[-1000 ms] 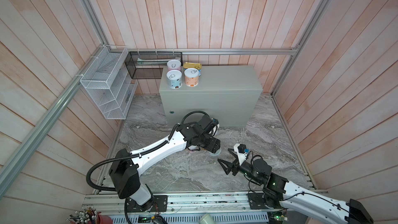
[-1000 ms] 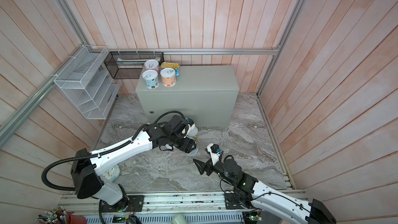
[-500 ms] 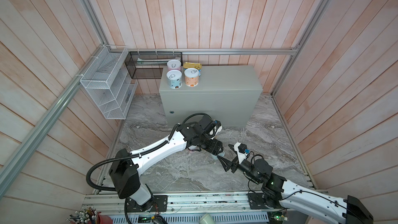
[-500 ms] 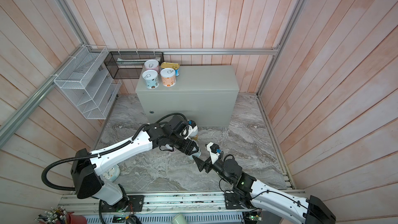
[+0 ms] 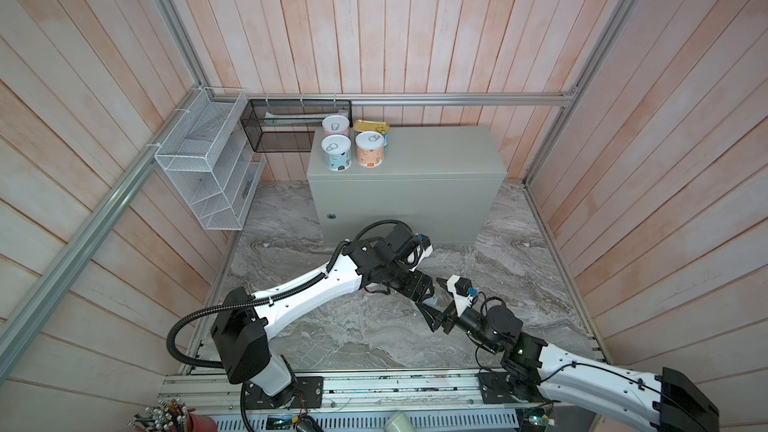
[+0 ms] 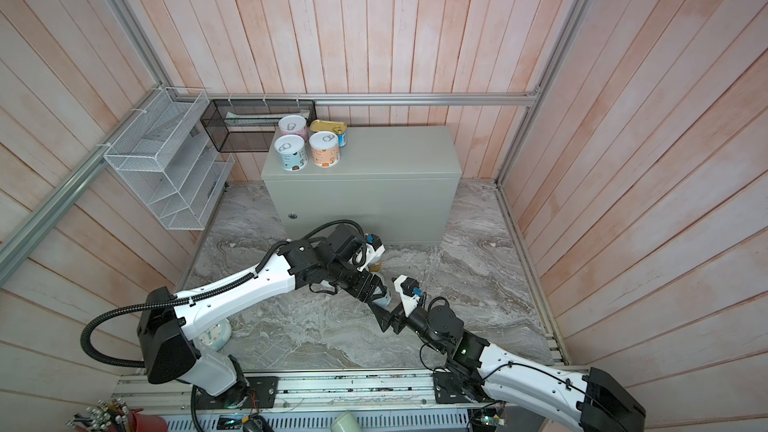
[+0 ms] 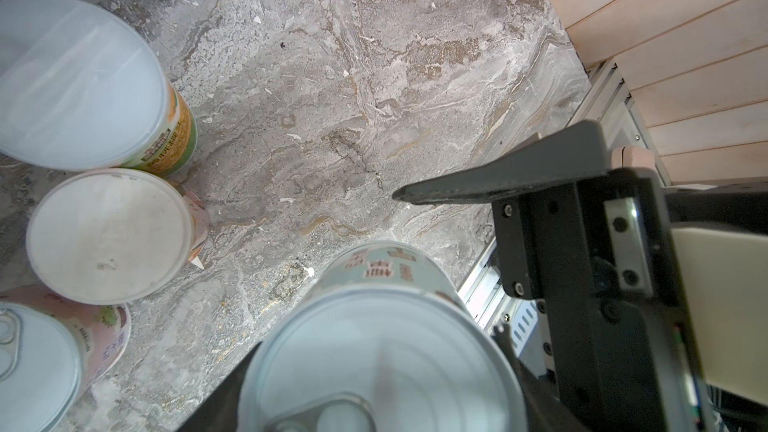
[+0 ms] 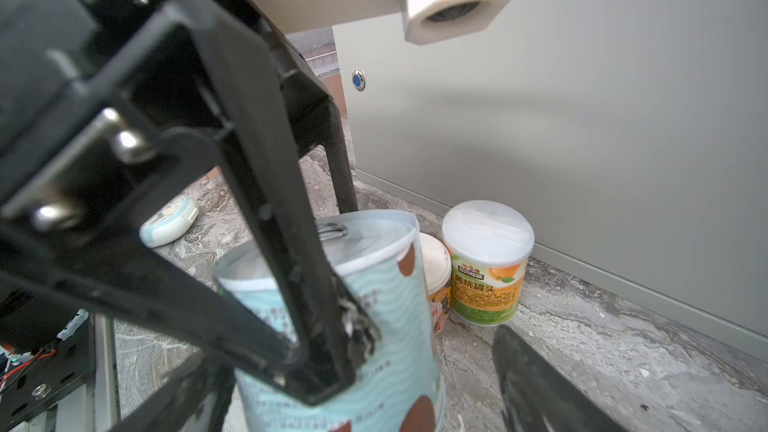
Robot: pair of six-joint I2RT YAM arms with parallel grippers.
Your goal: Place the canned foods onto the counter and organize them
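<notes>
**Teal can pinched between two arms, four cans on the bench**

The left tool [image 6: 376,290] pinched a teal wave-patterned can [image 8: 374,326] with brown dots and a pull-tab lid, in front of the bench [image 5: 436,151]. Its small print was unreadable. The right tool [image 5: 430,293] stood spread wide, its fingers flanking that can. By the bench's foot stood an orange-green can [image 8: 486,276] labelled 黄桃罐头, touching a second white-lidded can [image 7: 108,234], with a pink can [image 7: 99,326] beside it. On the bench's left end sat a pink-labelled can [image 5: 336,126], a white-and-teal can [image 5: 336,153], an orange can [image 5: 369,149] and a gold tin [image 5: 371,126].
</notes>
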